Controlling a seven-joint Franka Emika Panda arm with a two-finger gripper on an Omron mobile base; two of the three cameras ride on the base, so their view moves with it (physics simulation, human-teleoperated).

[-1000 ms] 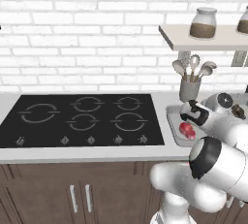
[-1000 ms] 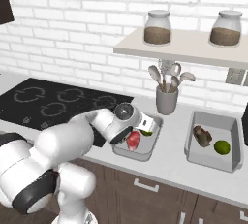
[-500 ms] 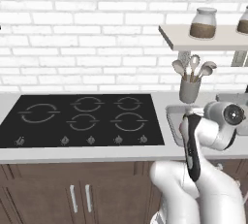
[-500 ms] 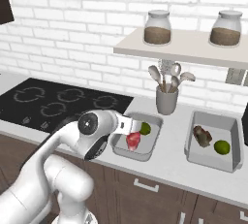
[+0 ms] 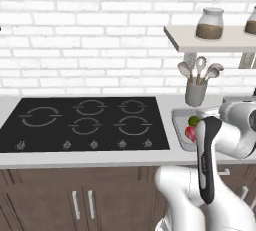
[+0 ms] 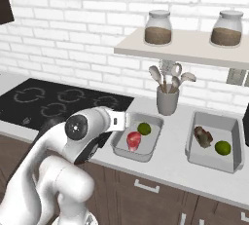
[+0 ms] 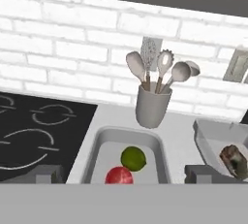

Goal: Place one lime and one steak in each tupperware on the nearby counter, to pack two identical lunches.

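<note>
Red steak (image 7: 119, 175) in tupperware (image 7: 99, 146), clear of open pincer (image 7: 125, 173) tips.

Both base views look forward and down over the tabletop (image 5: 90, 157) toward the brick wall, one from the left, one from the right, sharing the cooktop (image 5: 85, 122), utensil cup (image 6: 167, 102) and near tupperware (image 6: 121, 148). The hand view sits close above that tupperware.

Two grey tupperware trays (image 6: 154, 121) (image 6: 238, 136) sit on the pale grey-white counter (image 6: 170, 158). Each holds a bright-green lime (image 6: 144, 128) (image 6: 222, 147); one steak (image 6: 133, 140) is red-pink, the other (image 6: 203, 137) dark brown (lumpy, mottled). The hob (image 5: 85, 122) is black, the wall (image 5: 90, 40) white brick.
</note>
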